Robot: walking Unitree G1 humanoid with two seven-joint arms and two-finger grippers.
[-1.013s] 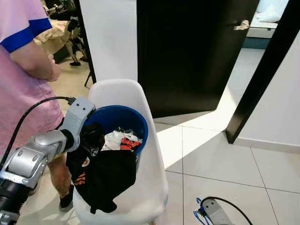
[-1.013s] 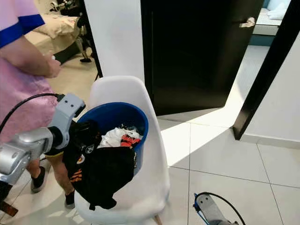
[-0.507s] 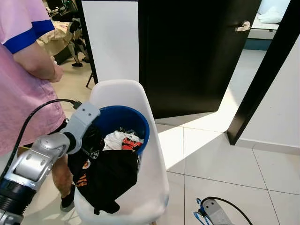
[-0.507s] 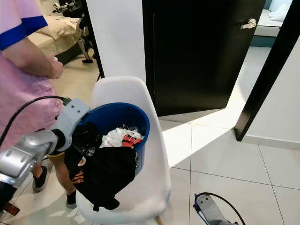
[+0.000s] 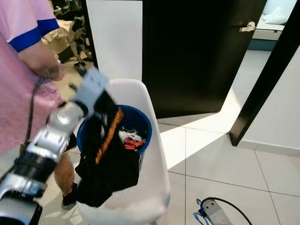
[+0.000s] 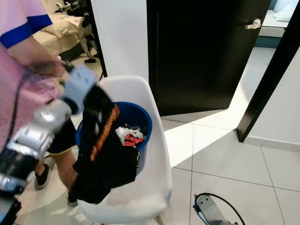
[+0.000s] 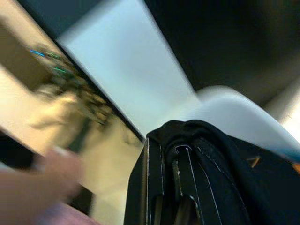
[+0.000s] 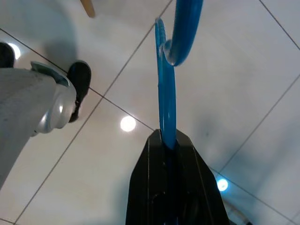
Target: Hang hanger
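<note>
My left gripper (image 5: pixel 102 102) is raised above the blue basket (image 5: pixel 144 125) and is shut on a black garment (image 5: pixel 105 161) with an orange stripe. The garment hangs down over the basket's front edge and the white chair (image 5: pixel 152 180). In the left wrist view the black fingers (image 7: pixel 154 173) pinch the black garment's (image 7: pixel 220 164) fold. My right gripper (image 8: pixel 167 143) hangs low over the floor tiles, shut on a blue hanger (image 8: pixel 168 89) whose hook curves away from the fingers. The right wrist (image 5: pixel 212 214) shows at the bottom edge of the eye views.
A person in a pink shirt (image 5: pixel 21 79) stands close on the left, one shoe (image 5: pixel 69 199) beside the chair. White and red clothes (image 5: pixel 131 138) remain in the basket. A black door (image 5: pixel 197 51) and a dark door frame (image 5: pixel 262 79) stand behind. Tiled floor (image 5: pixel 220 159) lies to the right.
My left arm has swung upward, pulling the black garment up from the basket so that it hangs long. The right arm has stayed low.
</note>
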